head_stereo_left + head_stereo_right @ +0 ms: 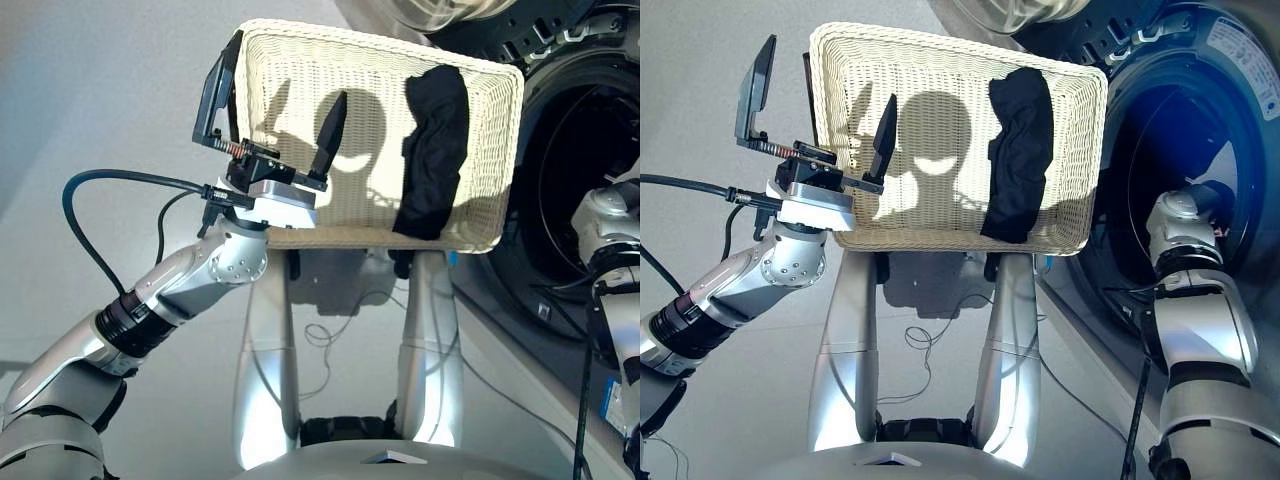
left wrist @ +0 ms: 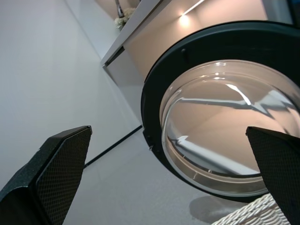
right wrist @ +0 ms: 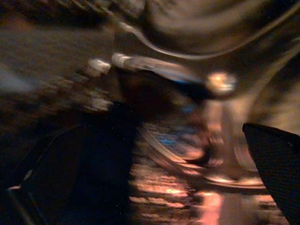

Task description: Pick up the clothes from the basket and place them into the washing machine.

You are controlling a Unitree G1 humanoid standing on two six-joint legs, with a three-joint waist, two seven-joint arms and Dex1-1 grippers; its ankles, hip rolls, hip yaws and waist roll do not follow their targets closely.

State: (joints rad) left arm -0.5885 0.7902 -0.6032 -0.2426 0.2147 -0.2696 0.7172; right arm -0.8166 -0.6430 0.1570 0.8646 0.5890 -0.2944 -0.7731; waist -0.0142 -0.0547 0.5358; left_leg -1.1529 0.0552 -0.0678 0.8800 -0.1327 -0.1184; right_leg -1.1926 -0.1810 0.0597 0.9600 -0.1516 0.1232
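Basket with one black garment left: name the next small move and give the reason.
Probably bring the right gripper out of the drum to the black garment and close on it. It is the only piece visible in the basket, lying along the side nearest the washing machine. The left gripper is open and empty at the opposite side, while the right arm reaches into the drum, its gripper out of the head views.

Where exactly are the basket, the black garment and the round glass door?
basket (image 1: 940, 70): right eye view, bare woven floor.
black garment (image 1: 1015, 150): right eye view, its middle.
glass door (image 2: 220, 126): left wrist view, the glass bulge.
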